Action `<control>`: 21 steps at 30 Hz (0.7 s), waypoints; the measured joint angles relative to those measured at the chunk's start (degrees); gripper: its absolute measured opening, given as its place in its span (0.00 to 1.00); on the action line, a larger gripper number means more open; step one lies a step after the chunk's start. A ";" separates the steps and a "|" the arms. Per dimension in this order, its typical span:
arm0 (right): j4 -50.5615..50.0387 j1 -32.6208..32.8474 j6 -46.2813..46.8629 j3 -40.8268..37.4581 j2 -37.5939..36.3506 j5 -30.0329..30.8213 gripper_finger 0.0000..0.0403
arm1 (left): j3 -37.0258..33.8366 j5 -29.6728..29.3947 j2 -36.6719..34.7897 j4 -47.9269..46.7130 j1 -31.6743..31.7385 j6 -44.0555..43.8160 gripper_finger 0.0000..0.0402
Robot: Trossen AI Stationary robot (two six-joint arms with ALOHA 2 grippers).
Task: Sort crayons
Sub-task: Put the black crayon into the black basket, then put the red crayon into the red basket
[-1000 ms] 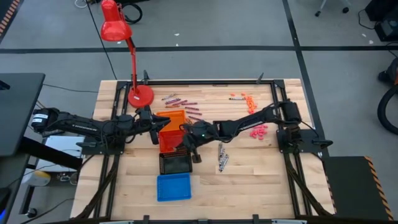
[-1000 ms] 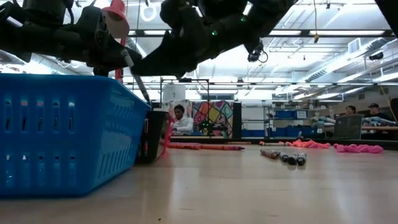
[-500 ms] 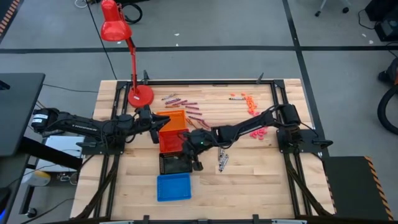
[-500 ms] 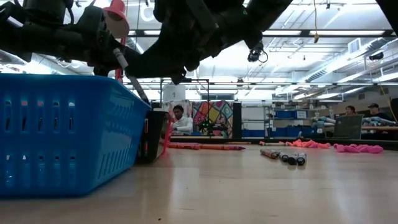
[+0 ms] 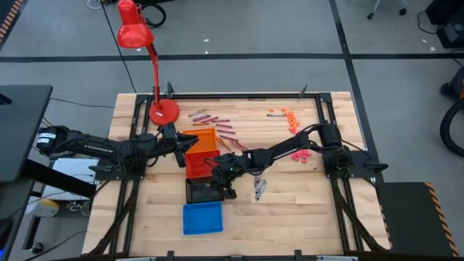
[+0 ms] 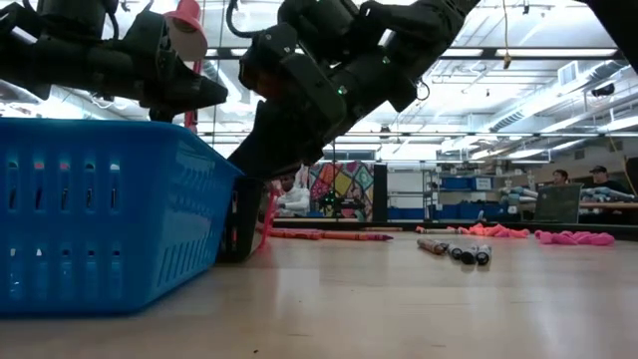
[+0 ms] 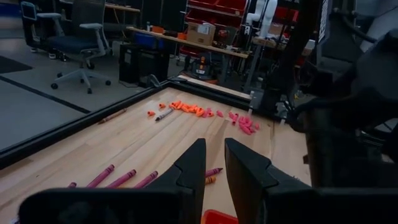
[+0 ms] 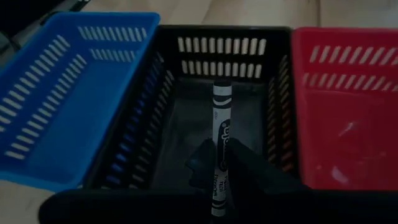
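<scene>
The right pincer [image 5: 220,185] hangs over the black tray [image 5: 204,191], its fingers [image 8: 249,167] on either side of a grey-white crayon [image 8: 221,143] that points down into the tray's bare floor. The fingers sit close along the crayon's lower part; whether they pinch it or have let it go I cannot tell.

The black tray is the landmark. Touching it on one side is the red tray [image 5: 199,165], and beyond that the orange tray [image 5: 203,139]; touching it on the other side is the blue tray [image 5: 201,217]. In the right wrist view the blue tray [image 8: 68,93] and red tray [image 8: 345,106] flank the black tray [image 8: 217,46], and no crayon shows in either.

The left pincer [image 5: 183,147] hovers beside the orange tray, well apart from the black one, fingers [image 7: 189,169] slightly parted with nothing between them.

On the desk [image 5: 304,210], near the black tray on the right arm's side, lies a small cluster of grey-white crayons [image 5: 259,184]. Past the orange tray lie the maroon-red crayons [image 5: 217,125], and farther toward the right arm's base some small orange lumps [image 5: 290,118] and a pink heap [image 5: 301,153]. A red desk lamp [image 5: 138,43] stands on the desk's far edge.
</scene>
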 joint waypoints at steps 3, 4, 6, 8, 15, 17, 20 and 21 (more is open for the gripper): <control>-0.11 -0.21 -0.05 0.00 0.00 -0.16 0.11 | 0.01 0.00 0.00 -0.13 0.00 0.00 0.18; -0.30 -0.28 -0.06 0.00 0.00 -0.24 0.11 | 0.00 0.00 0.00 -0.15 0.00 0.00 0.18; -0.51 -0.33 -0.12 0.00 0.00 -0.38 0.12 | 0.00 0.01 0.00 -0.13 0.00 0.01 0.18; -0.86 -0.33 -0.14 0.00 0.00 -0.38 0.13 | 0.00 0.02 0.00 -0.13 0.00 0.00 0.18; -2.31 -0.34 -0.16 0.00 -0.35 -0.38 0.24 | 0.00 0.03 0.00 -0.13 0.00 0.00 0.18; -2.39 -0.36 -0.18 0.00 -0.99 -0.36 0.27 | 0.00 0.04 0.00 -0.13 0.00 0.00 0.18; -2.81 -0.61 -0.32 0.00 -2.66 0.13 0.29 | 0.00 0.04 0.00 -0.15 0.00 0.00 0.18; -3.13 -0.75 -0.52 0.00 -3.29 0.10 0.29 | 0.00 0.04 0.00 -0.17 0.00 0.00 0.18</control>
